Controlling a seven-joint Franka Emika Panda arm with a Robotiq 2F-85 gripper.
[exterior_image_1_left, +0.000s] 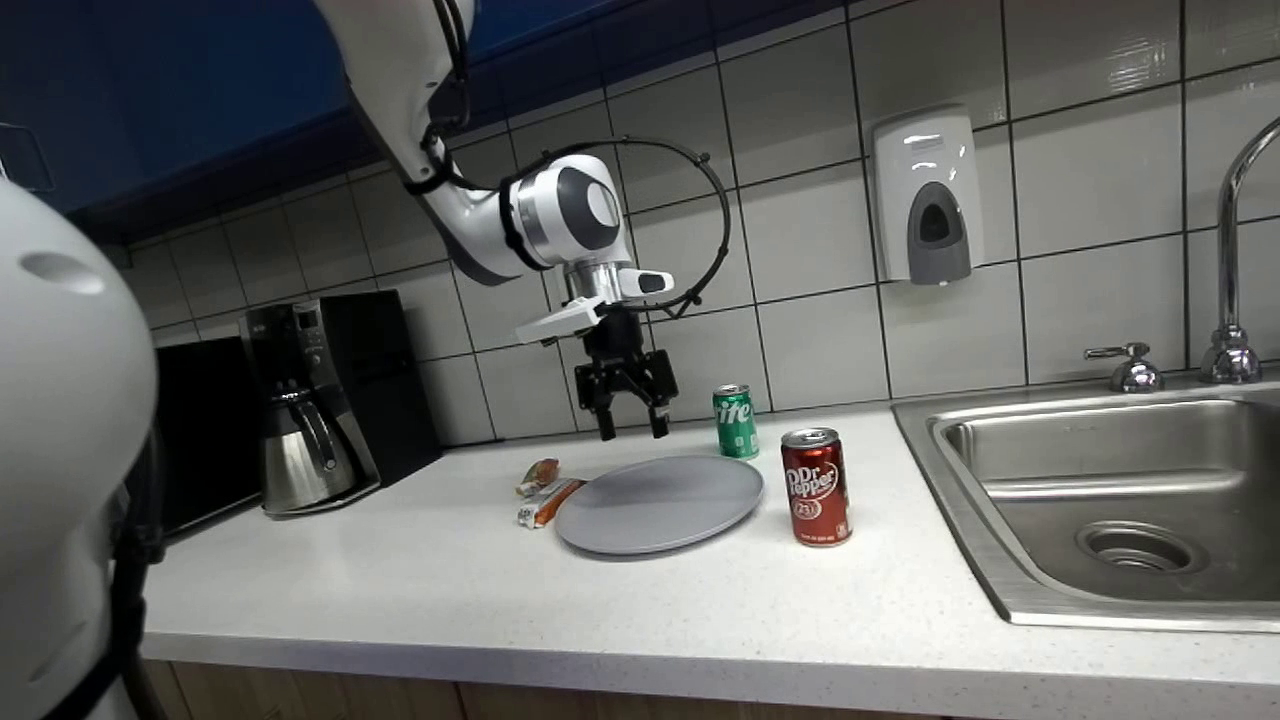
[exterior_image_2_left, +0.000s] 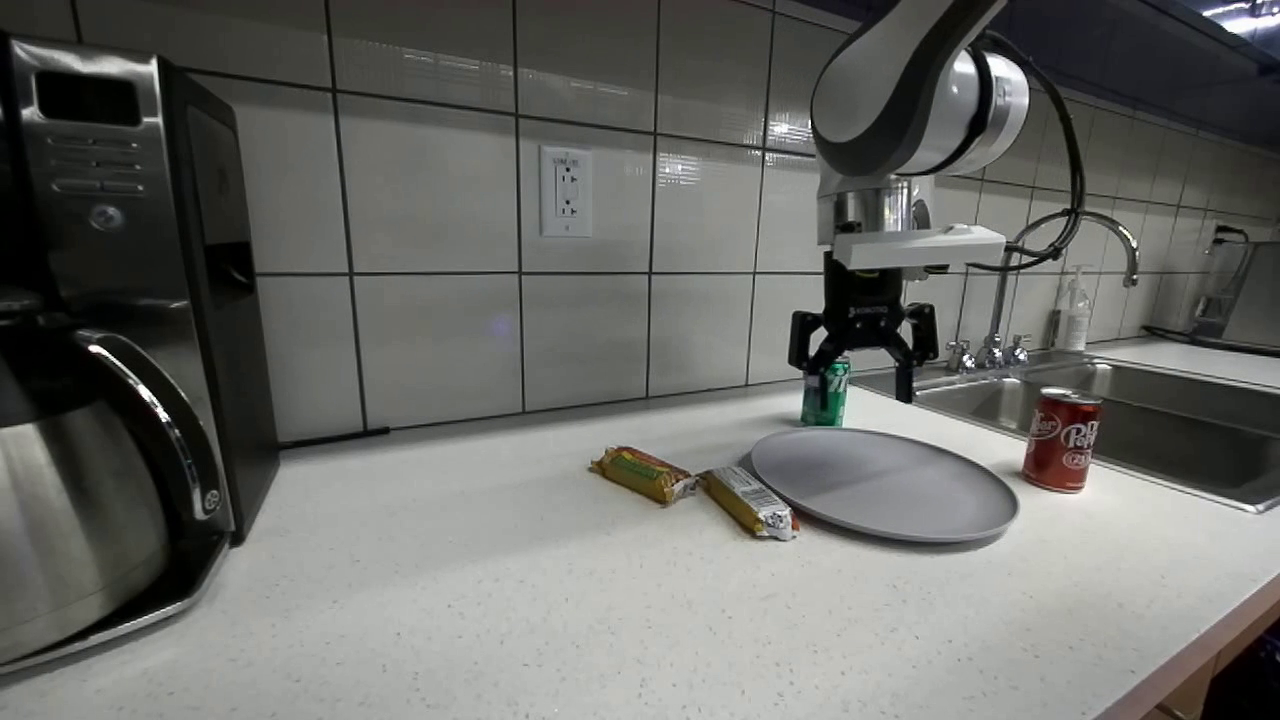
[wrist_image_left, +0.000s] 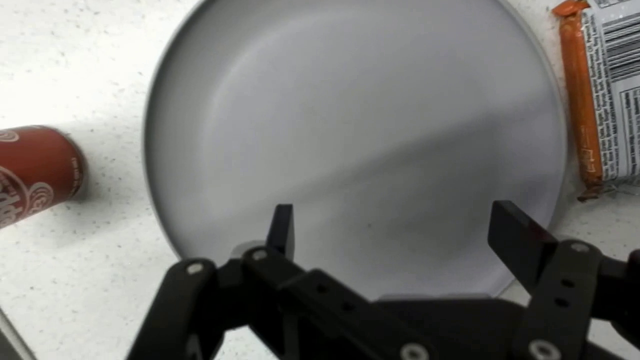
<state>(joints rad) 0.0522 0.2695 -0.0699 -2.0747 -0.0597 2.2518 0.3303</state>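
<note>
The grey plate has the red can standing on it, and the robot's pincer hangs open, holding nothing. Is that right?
One thing is off: the red can stands on the counter beside the grey plate, not on it, as both exterior views show. The pincer does hang open, holding nothing.

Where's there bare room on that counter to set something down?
Most room: the counter between the coffee maker and the wrapped bars. The plate is bare too, but the open gripper hangs above. It's tightest around the plate: those bars, green can, red can.
</note>
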